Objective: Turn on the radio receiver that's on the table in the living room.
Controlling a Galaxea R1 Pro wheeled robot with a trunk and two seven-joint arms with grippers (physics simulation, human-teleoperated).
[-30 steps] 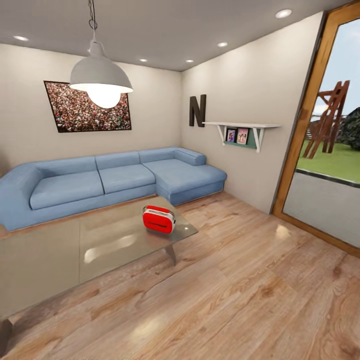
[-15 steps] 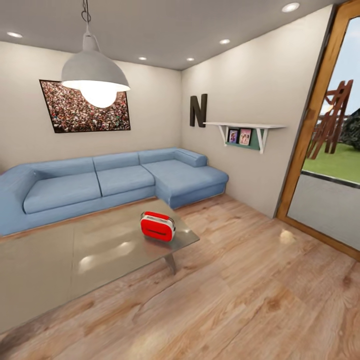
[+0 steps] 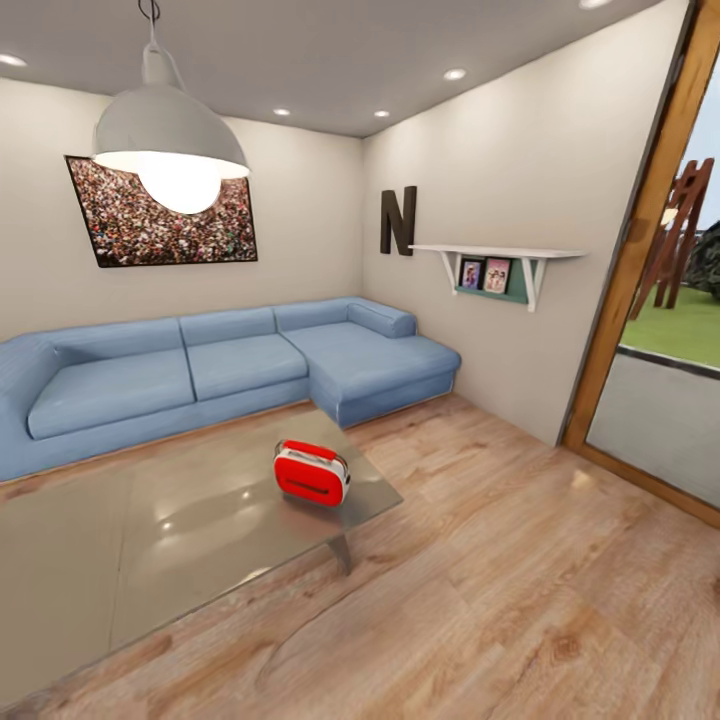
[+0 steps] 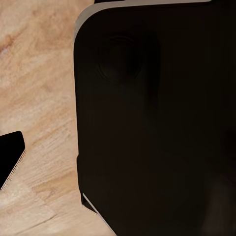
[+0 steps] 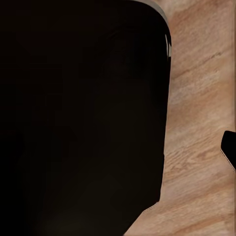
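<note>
While my arms hang tucked low beside my body, each wrist camera looks along its end effector at a broad black rounded panel (image 4: 157, 118) of my own frame, with light wood plank floor (image 4: 39, 73) past its edge. A small dark tip juts in at the margin of each wrist view; I take these for fingertips, but I cannot tell whether either end effector is released or clenched. Nothing seems to be held. I judge the arms are stowed like this because I am on my way, with no reaching to do yet.

Well ahead of both end effectors and somewhat toward my left side, the small bright red radio receiver with white trim (image 3: 311, 473) stands upright on the large, glossy grey rectangular table (image 3: 150, 540), close to that table's corner nearest the open floor. That placement suits me: the corner can be approached over bare planks, without leaning across the slab. The tabletop mirrors the big white dome pendant lamp (image 3: 165, 140) hanging above it.

Beyond the table a blue L-shaped sofa (image 3: 220, 365) wraps the far walls under a framed crowd photograph (image 3: 160, 210). Off to my right, a white wall shelf (image 3: 500, 255) serves as another holder of small things here, carrying little framed pictures (image 3: 484, 275) below a dark letter N (image 3: 396, 221). A wood-framed glass door (image 3: 650, 300) shows grass outside.
</note>
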